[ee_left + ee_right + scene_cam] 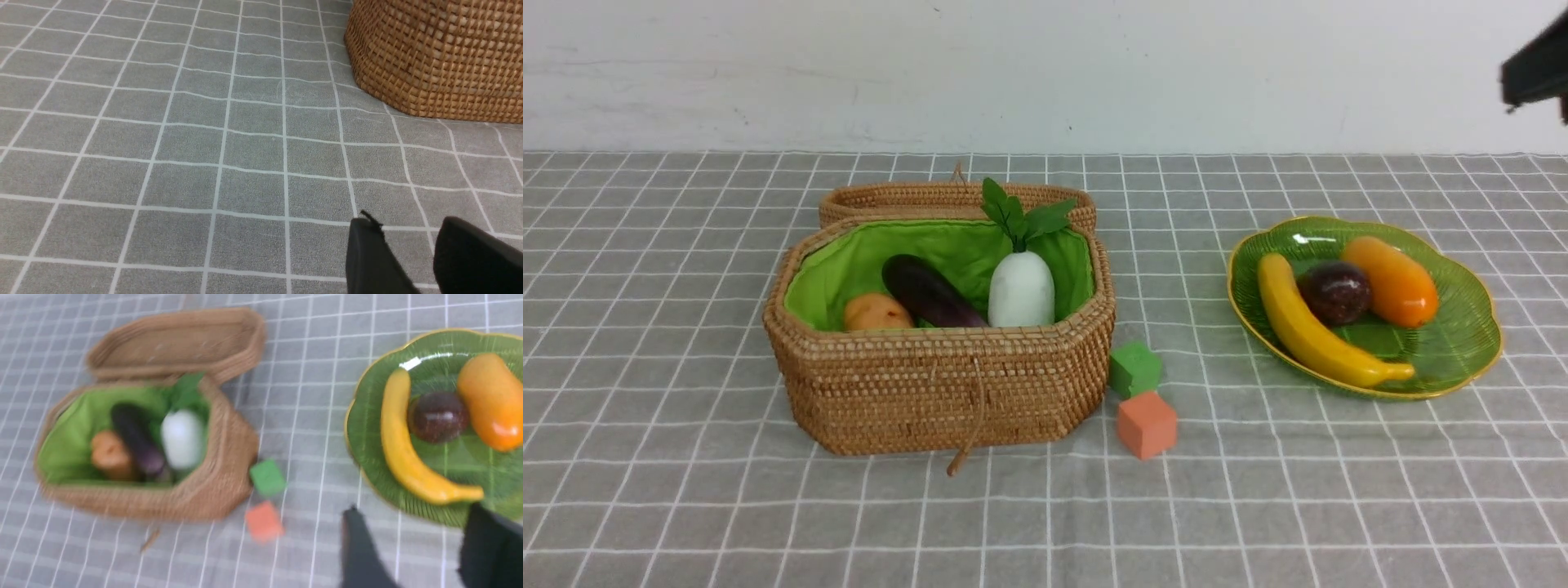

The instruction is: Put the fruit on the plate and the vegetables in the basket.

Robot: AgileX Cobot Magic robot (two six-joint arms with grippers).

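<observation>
Fruit point(437, 416) on plate point(367, 412), beyond empty right jaws

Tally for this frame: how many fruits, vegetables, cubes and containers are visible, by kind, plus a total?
Fruit on the plate: 3, namely banana, maroon fruit, mango
Vegetables visible in the basket: 3, namely potato, eggplant, radish
Cubes on the cloth: 2, namely green cube, orange cube
Containers: 2
Total: 10
</observation>
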